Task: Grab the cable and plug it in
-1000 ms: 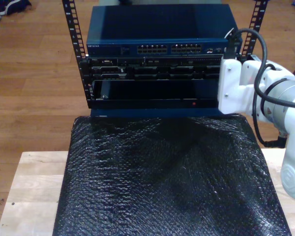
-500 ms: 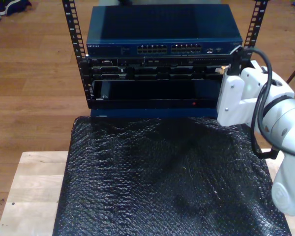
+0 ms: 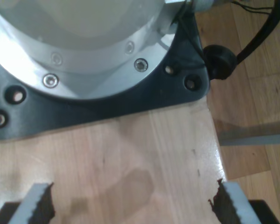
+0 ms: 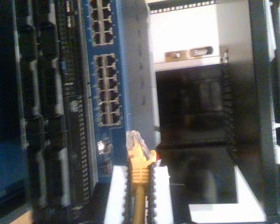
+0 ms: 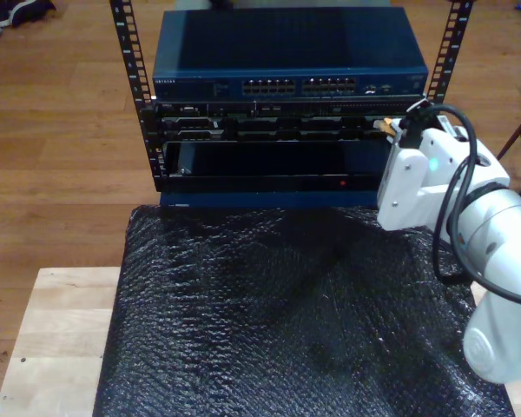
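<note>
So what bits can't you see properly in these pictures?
- Cable: second wrist view, its length runs off the picture's edge between my second gripper's pads.
- Plug: exterior view, too small.
- Switch port labels: second wrist view, blurred.
- My first gripper: first wrist view, the edge cuts its fingers.

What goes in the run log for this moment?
second gripper: shut on cable | plug near blue switch, not inserted | first gripper: open over wooden table

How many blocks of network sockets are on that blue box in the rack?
2, side by side on the blue switch's front: one block toward the exterior view's left, the other toward its right. More small ports may sit by its right end, too blurred to tell.
</note>
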`<state>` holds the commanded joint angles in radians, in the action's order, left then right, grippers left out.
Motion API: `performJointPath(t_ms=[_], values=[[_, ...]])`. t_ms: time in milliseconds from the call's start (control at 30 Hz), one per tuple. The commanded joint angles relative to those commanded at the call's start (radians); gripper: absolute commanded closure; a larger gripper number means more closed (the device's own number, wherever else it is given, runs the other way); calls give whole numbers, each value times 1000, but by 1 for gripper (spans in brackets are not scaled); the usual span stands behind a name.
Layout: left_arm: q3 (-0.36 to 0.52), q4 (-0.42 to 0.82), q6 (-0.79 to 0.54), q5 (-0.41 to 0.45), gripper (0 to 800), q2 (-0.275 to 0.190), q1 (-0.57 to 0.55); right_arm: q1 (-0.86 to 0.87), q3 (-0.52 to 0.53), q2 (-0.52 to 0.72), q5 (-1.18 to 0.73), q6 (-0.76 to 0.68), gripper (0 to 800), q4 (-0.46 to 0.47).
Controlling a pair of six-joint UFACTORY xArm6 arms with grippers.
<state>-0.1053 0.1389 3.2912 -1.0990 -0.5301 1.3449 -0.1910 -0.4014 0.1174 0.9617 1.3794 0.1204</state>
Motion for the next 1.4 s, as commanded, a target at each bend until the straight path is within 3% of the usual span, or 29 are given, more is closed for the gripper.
performJointPath(t_ms=[367, 733, 1167, 1400], values=[[0, 0, 0, 0, 0, 0, 0, -8, -224, -219, 34, 0, 800, 2], [0, 0, 0, 0, 0, 0, 0, -15, -331, -393, 144, 6, 800, -15], [0, 0, 0, 0, 0, 0, 0, -78, -334, -471, 244, 64, 800, -160], [0, 0, 0, 0, 0, 0, 0, -126, -391, -543, 296, 164, 800, -302]])
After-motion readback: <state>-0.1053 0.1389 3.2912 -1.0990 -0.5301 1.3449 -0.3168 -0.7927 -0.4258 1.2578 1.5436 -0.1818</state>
